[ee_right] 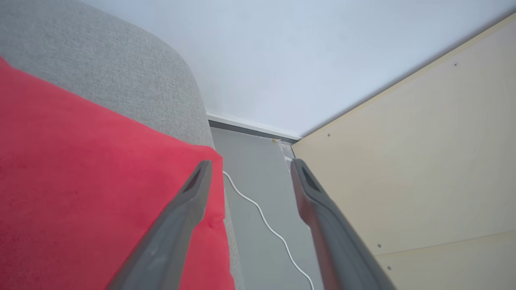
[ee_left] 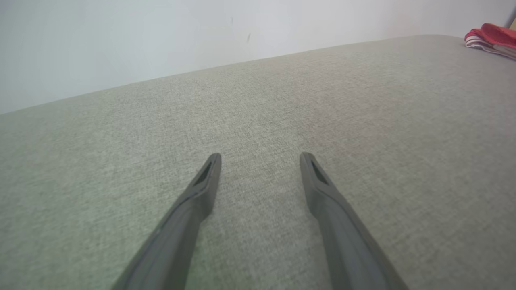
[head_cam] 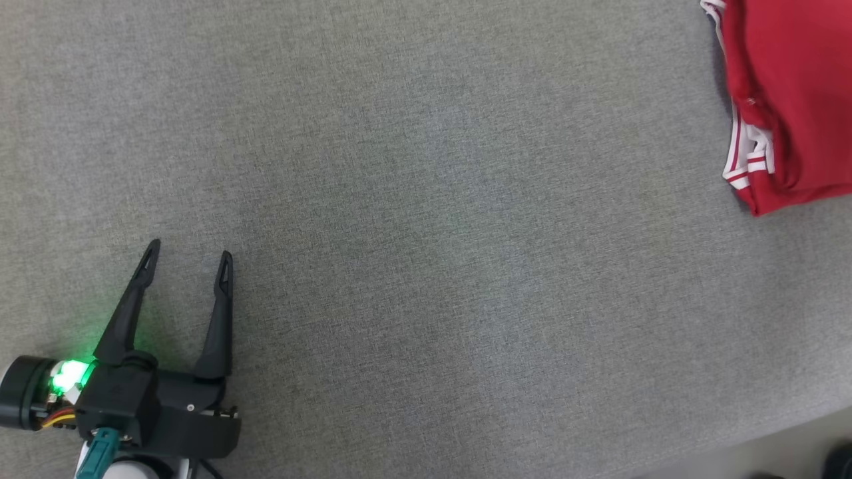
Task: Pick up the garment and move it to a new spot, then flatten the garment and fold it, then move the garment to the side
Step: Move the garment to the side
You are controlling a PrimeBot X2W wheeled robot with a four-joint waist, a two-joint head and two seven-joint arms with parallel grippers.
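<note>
The garment (head_cam: 792,100) is red with white-striped trim and lies folded at the far right of the grey padded surface (head_cam: 426,199), cut off by the picture's edge. In the left wrist view the garment (ee_left: 494,36) is a small red heap far off at the upper right. My left gripper (head_cam: 190,256) hovers open over bare grey fabric at the lower left, far from the garment; its open fingers (ee_left: 201,189) hold nothing. My right gripper (ee_right: 250,167) is open at the garment's (ee_right: 80,193) edge, one finger over the red cloth, the other past the surface's edge, with nothing between them.
Beyond the surface's right edge a strip of grey floor (ee_right: 258,193) carries a white cable (ee_right: 262,217). A pale wooden panel (ee_right: 403,161) stands beside it and a white wall (ee_right: 302,60) behind. The surface's front edge (head_cam: 765,442) runs along the lower right.
</note>
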